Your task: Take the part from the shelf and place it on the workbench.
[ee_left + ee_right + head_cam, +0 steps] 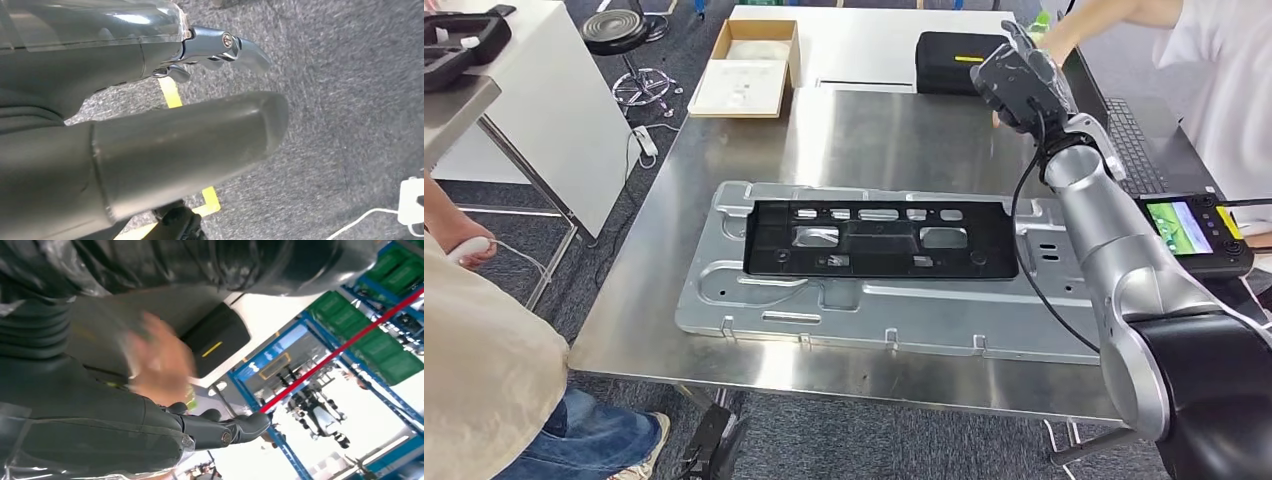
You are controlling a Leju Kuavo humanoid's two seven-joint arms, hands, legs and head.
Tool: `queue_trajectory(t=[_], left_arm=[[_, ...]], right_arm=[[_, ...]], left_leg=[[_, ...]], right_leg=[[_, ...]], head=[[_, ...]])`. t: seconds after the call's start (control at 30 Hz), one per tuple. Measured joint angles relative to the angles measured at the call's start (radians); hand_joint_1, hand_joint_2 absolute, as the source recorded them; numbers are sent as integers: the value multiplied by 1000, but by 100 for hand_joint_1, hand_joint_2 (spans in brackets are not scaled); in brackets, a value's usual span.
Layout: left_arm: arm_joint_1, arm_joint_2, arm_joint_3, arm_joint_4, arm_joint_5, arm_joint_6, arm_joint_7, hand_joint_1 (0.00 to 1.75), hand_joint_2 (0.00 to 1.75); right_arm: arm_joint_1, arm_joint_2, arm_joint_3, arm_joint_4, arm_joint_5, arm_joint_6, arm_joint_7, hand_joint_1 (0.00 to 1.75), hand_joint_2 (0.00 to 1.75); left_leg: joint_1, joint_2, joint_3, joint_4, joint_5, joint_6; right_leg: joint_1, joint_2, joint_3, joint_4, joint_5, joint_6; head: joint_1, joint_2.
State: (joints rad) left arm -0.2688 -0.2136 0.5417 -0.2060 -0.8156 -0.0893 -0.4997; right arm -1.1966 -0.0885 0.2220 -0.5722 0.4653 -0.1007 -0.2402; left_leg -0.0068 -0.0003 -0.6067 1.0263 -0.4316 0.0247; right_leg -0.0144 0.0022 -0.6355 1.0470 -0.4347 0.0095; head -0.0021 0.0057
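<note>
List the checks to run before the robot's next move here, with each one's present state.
1. Black part lying flat on the silver metal panel on the workbench: ok.
2. Right hand off the part, raised above the far side of the workbench: ok.
3. Right hand holding nothing: ok.
4. Space around the right hand free: not ok, a person's hand is close beside it.
5. Left hand hanging over the carpet, holding nothing: ok.
</note>
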Motion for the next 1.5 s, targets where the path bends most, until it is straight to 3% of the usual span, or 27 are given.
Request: queue_trajectory(t=[0.1,0.2,0.23,0.27,0.3,0.37,0.43,0.53,0.6,0.7,0.73,0.77,0.8,0.87,0.93,1.07,1.13,1.23,1.27,1.3,1.33,1.4,1.43,1.5], left_arm=[[0,0,0,0,0,1,0,0,0],[0,0,0,0,0,2,2,0,0],[1,0,0,0,0,3,4,0,0],[1,0,0,0,0,5,7,0,0],[2,0,0,0,-1,7,10,0,0],[1,0,0,0,-1,9,14,0,0],[-1,1,0,0,-1,10,17,0,0],[-1,1,0,0,0,10,21,0,0],[-2,1,0,0,5,5,33,0,0],[-3,-1,1,0,17,-6,72,0,0],[-2,-1,2,0,20,-9,85,0,0],[0,-2,3,0,23,-11,94,0,0],[1,-2,4,0,24,-14,101,0,0],[1,-5,6,0,24,-17,106,0,0],[-2,-7,8,0,24,-19,109,0,0],[-1,-7,10,0,24,-19,112,0,0],[-1,-7,10,0,23,-18,112,0,0],[-2,-7,10,0,21,-17,112,0,0],[-2,-7,10,0,20,-16,112,0,0],[-2,-7,10,0,20,-15,112,0,0],[-3,-7,10,0,19,-14,112,0,0],[-5,-6,10,0,18,-12,112,0,0],[-8,-6,10,0,18,-11,112,0,0],[-12,-5,10,-1,18,-9,111,0,0]], right_arm=[[0,0,0,0,-3,-6,-3,0,0],[3,0,0,0,-7,-10,-9,0,0],[6,0,0,0,-8,-14,-13,0,0],[9,0,0,-1,-10,-19,-18,0,0],[12,0,0,-2,-12,-25,-25,0,0],[15,0,0,-8,-15,-37,-35,0,0],[15,0,-1,-14,-16,-42,-40,0,0],[20,-1,-1,-17,-16,-46,-41,0,0],[22,-2,-2,-24,-12,-56,-46,0,0],[32,-6,-3,-37,-8,-75,-54,0,0],[40,-7,-3,-41,-6,-79,-55,0,0],[49,-7,-3,-45,-4,-82,-55,0,0],[55,-7,-3,-51,-2,-83,-54,0,0],[60,-7,-3,-63,2,-85,-53,0,0],[59,-7,-3,-73,3,-86,-52,0,0],[62,-7,-3,-79,4,-88,-52,0,0],[60,-7,-3,-82,4,-89,-52,0,0],[61,-6,-3,-85,4,-91,-52,0,0],[62,-6,-3,-85,4,-91,-52,0,0],[63,-6,-3,-85,4,-92,-52,0,0],[63,-6,-3,-86,4,-93,-53,0,0],[63,-6,-3,-92,4,-95,-55,0,0],[63,-7,-4,-96,4,-96,-56,0,0],[63,-9,-4,-101,3,-97,-58,0,0]], left_leg=[[3,0,-16,36,-28,-16],[11,0,-99,219,-117,-33],[13,0,-125,271,-132,-35],[13,0,-136,290,-129,-36],[13,0,-125,265,-106,-34],[11,-1,-63,127,-33,-23],[6,-1,-9,13,4,-10],[4,-1,5,-16,8,1],[8,1,10,-32,20,12],[8,4,9,-38,30,23],[8,4,7,-36,31,23],[8,4,5,-33,31,23],[9,4,2,-28,30,22],[10,4,-7,-12,25,17],[6,2,-21,5,20,7],[6,0,-36,16,22,-13],[9,-1,-53,58,-23,-26],[15,0,-100,225,-143,-37],[15,0,-104,262,-161,-37],[15,-1,-91,265,-163,-35],[15,-1,-58,227,-149,-30],[9,-1,39,88,-113,-14],[4,-1,73,31,-99,-6],[-5,0,87,-8,-86,4]], right_leg=[[-6,-1,3,-7,6,-16],[-9,-1,3,-10,7,-24],[-8,-1,3,-10,7,-24],[-8,0,3,-10,7,-24],[-8,0,4,-9,7,-23],[-8,0,7,-10,6,-22],[-6,1,6,-11,7,-15],[-6,2,5,-16,9,3],[-7,1,-4,5,-9,12],[-8,1,-73,164,-102,18],[-9,1,-97,219,-124,21],[-10,0,-109,247,-128,23],[-11,0,-103,238,-112,25],[-15,-2,-48,127,-52,28],[-13,0,-4,32,-16,23],[-9,1,-8,14,-1,-4],[-12,-2,-16,9,12,-18],[-12,-3,-39,7,33,-26],[-10,-3,-48,7,41,-26],[-9,-3,-58,7,49,-26],[-7,-3,-68,7,58,-25],[-5,-3,-83,5,77,-22],[-6,-3,-86,2,86,-17],[-10,-5,-86,-9,104,-5]], head=[[0,0],[0,0],[0,0],[0,0],[0,0],[0,0],[0,0],[0,0],[0,0],[1,0],[1,0],[1,0],[1,0],[1,0],[0,0],[0,0],[0,0],[0,0],[0,0],[0,0],[0,0],[0,0],[0,0],[-1,0]])
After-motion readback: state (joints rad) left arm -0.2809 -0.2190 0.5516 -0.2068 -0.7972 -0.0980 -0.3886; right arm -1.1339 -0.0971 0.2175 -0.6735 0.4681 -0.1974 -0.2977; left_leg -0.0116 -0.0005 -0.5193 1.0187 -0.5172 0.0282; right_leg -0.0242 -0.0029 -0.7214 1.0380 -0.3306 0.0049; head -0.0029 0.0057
